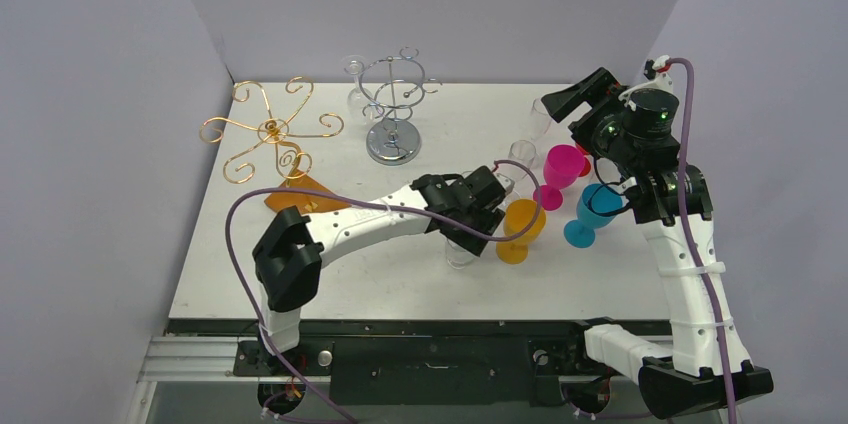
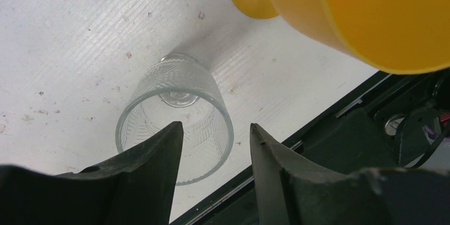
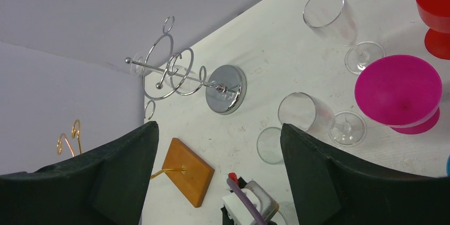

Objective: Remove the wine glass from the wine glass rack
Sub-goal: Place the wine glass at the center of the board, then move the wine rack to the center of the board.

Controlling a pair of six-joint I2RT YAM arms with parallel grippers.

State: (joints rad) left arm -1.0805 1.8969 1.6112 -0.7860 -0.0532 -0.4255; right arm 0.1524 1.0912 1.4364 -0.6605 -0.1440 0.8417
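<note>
The silver wine glass rack (image 1: 393,109) stands at the back of the table, and a clear wine glass (image 1: 355,84) hangs on its left side. The right wrist view shows the rack (image 3: 180,74) from afar. My left gripper (image 1: 470,229) is near the table's front, its jaws open just above a clear ribbed glass (image 2: 175,103) that stands upright on the table. Part of the glass's rim shows between the left gripper's (image 2: 215,140) fingers, with no grip on it. My right gripper (image 1: 575,104) hovers open and empty at the back right, and its own view shows the gripper (image 3: 218,129) facing the rack.
A gold wire rack (image 1: 270,134) on a wooden base (image 1: 300,194) stands at the left. Orange (image 1: 520,229), magenta (image 1: 560,172) and blue (image 1: 592,214) goblets crowd the right side, with clear glasses (image 3: 308,113) and a red one (image 3: 435,2). The table's front edge (image 2: 318,124) lies close to the ribbed glass.
</note>
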